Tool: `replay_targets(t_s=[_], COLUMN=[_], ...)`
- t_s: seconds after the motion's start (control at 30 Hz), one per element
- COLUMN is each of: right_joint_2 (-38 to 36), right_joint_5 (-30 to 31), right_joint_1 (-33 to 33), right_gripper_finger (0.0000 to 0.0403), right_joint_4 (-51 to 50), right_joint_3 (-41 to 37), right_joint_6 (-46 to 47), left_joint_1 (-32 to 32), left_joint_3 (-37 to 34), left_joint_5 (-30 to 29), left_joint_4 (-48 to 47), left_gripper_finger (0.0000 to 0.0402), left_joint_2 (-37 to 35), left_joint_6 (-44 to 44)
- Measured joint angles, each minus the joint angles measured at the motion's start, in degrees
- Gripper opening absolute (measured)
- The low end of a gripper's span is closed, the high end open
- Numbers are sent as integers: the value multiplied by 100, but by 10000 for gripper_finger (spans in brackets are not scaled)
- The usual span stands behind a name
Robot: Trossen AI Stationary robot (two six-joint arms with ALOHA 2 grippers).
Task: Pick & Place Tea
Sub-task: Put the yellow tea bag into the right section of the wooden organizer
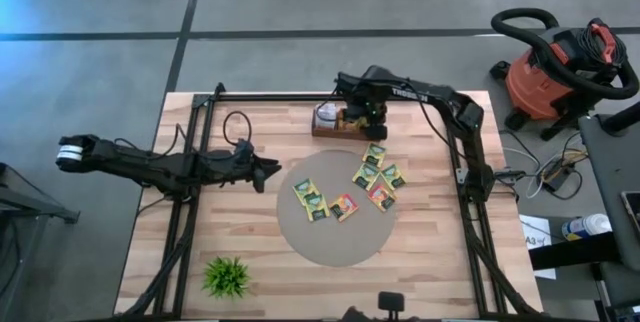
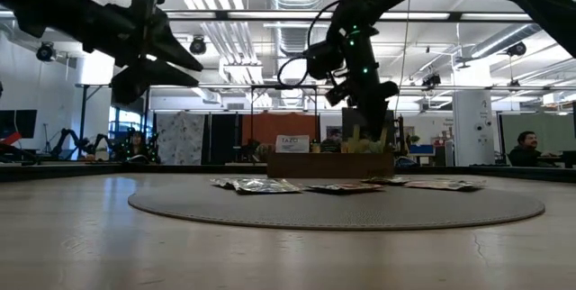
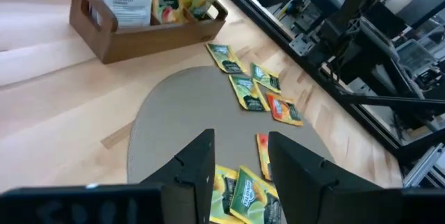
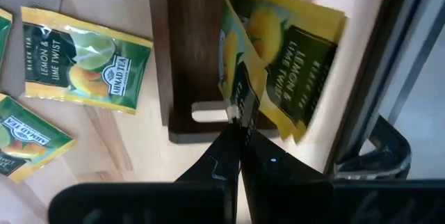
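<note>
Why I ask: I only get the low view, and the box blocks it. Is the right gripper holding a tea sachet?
Observer: Yes. The right wrist view shows the right gripper shut on a yellow-green lemon-lime sachet, over the wooden box.
Operator: How many are on the mat?
Observer: The high view shows seven sachets lying on the round mat, mostly on its half nearer the box.
Operator: And the left gripper?
Observer: The left gripper is open and holds nothing, at the mat's left edge.
</note>
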Motion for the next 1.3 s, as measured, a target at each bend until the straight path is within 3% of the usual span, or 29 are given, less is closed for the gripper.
replay_targets(t_s=[0.37, 0.7, 0.87, 1.1, 1.3], right_joint_2=[174, 167, 116, -298, -1044], right_joint_5=[22, 213, 188, -491, -885], right_joint_1=[30, 50, 145, 329, 628], right_gripper_finger=[16, 110, 133, 132, 127], right_joint_4=[338, 379, 302, 359, 871], right_joint_3=[-2, 163, 526, 876, 354], right_joint_6=[143, 214, 483, 1145, 1836], left_joint_1=[2, 2, 2, 2, 12], left_joint_3=[-15, -15, -15, -15, 3], left_joint_5=[13, 16, 221, 788, 849], left_joint_4=[16, -210, -693, -717, -689], left_gripper_finger=[129, 129, 129, 129, 129], left_joint_2=[0, 4, 4, 7, 149], left_joint_6=[304, 338, 336, 725, 1320])
